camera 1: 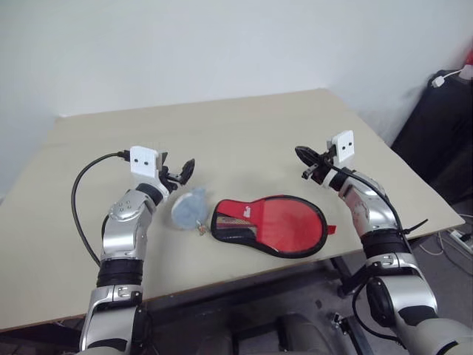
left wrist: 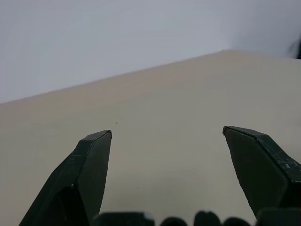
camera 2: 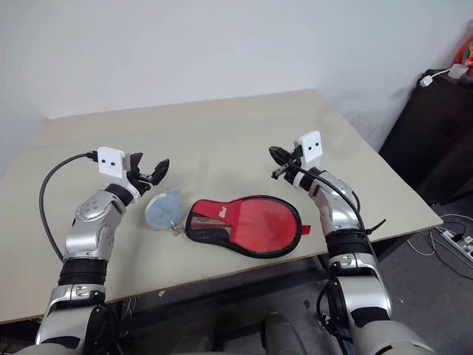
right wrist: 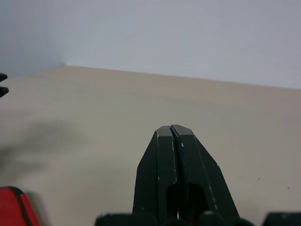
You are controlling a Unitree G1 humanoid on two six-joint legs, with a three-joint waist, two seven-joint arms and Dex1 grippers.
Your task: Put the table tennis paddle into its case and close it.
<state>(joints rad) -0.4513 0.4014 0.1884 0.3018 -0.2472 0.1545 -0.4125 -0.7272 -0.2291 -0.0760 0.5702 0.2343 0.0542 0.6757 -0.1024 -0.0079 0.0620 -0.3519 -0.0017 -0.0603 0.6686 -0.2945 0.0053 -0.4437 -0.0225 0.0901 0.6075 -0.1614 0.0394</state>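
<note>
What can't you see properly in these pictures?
- Whether the case is zipped all the way: its edging is too small to tell in the head views.
- The case in the right wrist view: cut off by the picture's edge.
- What the grey-blue lump is: too small.

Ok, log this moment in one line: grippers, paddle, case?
left gripper: open, empty | right gripper: shut, empty | paddle: inside case | case: flat on table, both grippers raised clear of it

no readable text, label, brand or number anywhere; a pale mark on the case (camera 1: 237,211), too small to read.
</note>
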